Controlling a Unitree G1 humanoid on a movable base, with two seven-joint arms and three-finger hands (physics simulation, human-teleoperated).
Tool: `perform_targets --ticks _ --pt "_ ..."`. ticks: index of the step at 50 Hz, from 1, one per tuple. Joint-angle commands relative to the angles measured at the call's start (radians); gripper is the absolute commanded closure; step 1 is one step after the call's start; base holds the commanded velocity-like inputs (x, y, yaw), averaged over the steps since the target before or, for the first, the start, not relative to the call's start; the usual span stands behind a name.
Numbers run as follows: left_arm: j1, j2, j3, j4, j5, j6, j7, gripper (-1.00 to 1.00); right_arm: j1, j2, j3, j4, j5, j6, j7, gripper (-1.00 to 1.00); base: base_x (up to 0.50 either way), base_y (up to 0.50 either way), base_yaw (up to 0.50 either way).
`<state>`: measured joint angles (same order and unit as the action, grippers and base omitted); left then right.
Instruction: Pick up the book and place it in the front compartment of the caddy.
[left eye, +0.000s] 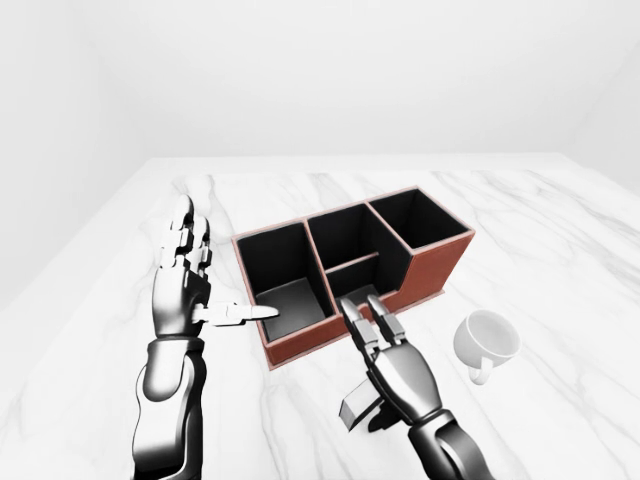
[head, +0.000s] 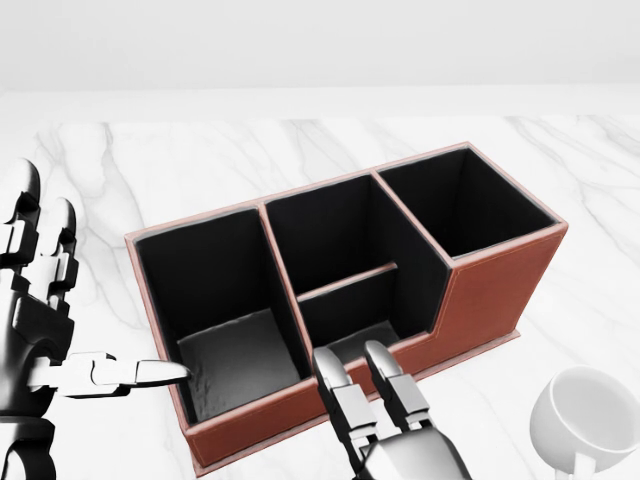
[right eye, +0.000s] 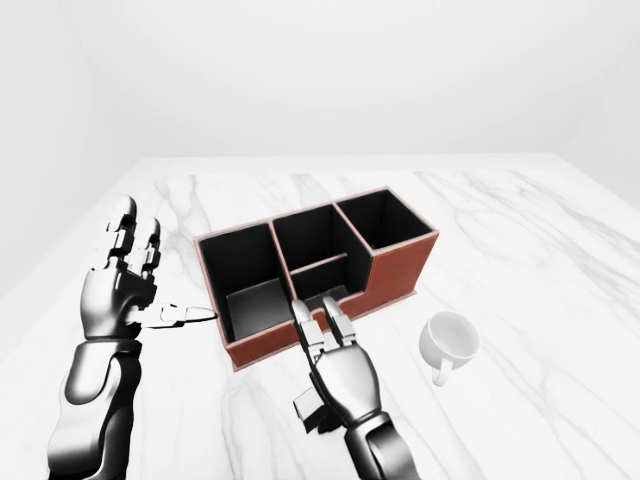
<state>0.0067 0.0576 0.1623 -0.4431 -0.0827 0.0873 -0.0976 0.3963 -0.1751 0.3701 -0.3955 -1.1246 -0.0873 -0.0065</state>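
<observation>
While our right hand hangs low over the marble table with its 2 upper fingers stretched out side by side and closed on nothing, those fingertips reach up to the near red wall of the caddy, just below its small low compartment in the head view. Our left hand stands upright at the left of the caddy, 2 fingers pointing up and spread a little, the thumb stretched sideways so that its tip meets the caddy's left wall near the bottom corner; it grips nothing either.

Around the hands we see little: a white cup lies on the table to the right of the right hand, well apart from the caddy, its mouth turned toward us. Between the right fingers and the caddy nothing stands.

The caddy is a reddish-brown box with black lining and 4 open compartments: a large one at the left, a middle section split into a deep upper part and a shallow lower part, and a tall one at the right.

Under the right hand a white flat thing, which we take for the book, is in view. It sits outside the caddy, below the outstretched right fingers.
</observation>
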Motion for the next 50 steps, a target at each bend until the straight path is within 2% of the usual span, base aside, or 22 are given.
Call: perform_targets --ticks 1,50 --pt "0.000 -0.001 -0.002 0.003 0.001 0.000 -0.001 -1.00 -0.009 -0.002 0.002 0.046 -0.003 0.000 -0.027 -1.00 0.00 0.00 0.00" --pt "-0.001 0.000 -0.001 0.005 0.004 0.000 0.004 -1.00 -0.022 -0.001 0.019 0.151 -0.037 0.000 -0.091 -1.00 0.00 0.00 0.00"
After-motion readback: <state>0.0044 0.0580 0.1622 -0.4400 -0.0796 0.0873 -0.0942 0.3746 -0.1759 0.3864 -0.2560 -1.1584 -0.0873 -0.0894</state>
